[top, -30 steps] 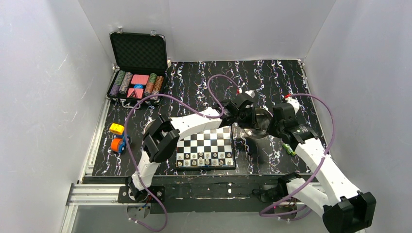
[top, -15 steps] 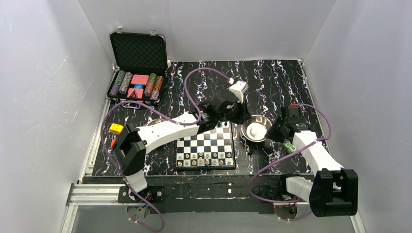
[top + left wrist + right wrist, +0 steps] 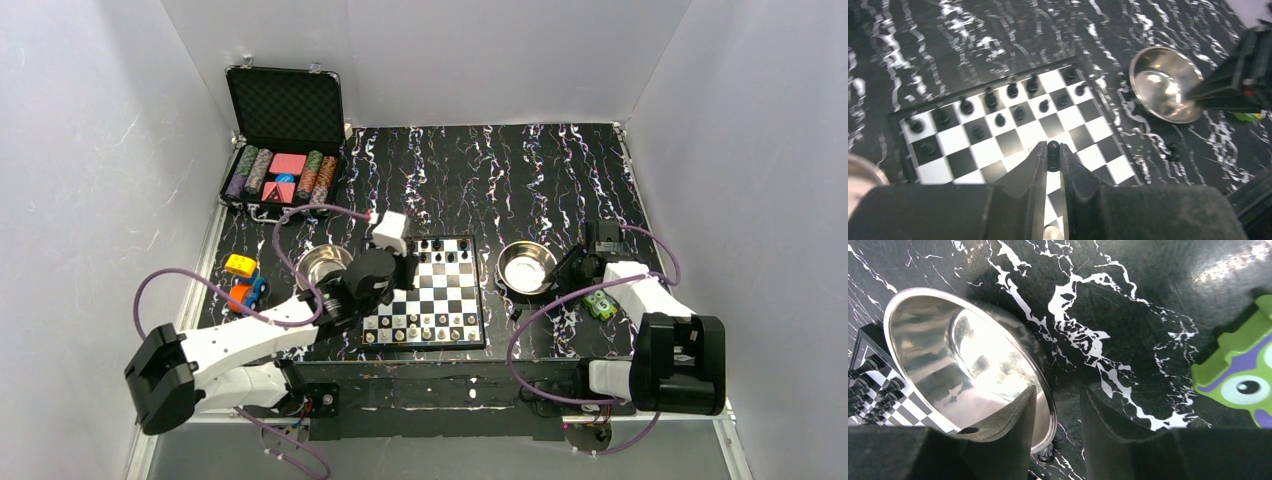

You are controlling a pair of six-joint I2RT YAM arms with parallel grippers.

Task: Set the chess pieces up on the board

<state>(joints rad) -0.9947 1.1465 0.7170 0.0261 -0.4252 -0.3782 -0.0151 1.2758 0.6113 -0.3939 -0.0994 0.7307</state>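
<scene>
Top external: left arm (image 3: pixel 250 335) low, fingers (image 3: pixel 1030 170) pinching black piece (image 3: pixel 1053 150).

- The board (image 3: pixel 441 296), black-and-white checks with a thin black rim, lies flat on the bench (image 3: pixel 520 180).
- Black chess pieces (image 3: pixel 441 250) stand upright on its far rows, pale chess pieces (image 3: pixel 420 327) on its near rows.
- One black piece (image 3: pixel 1053 148) is pinched in the left gripper (image 3: pixel 1050 153) above the board.

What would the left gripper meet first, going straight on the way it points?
The board, probably an empty middle square; the black piece in the left gripper would touch first. Height unclear.
</scene>
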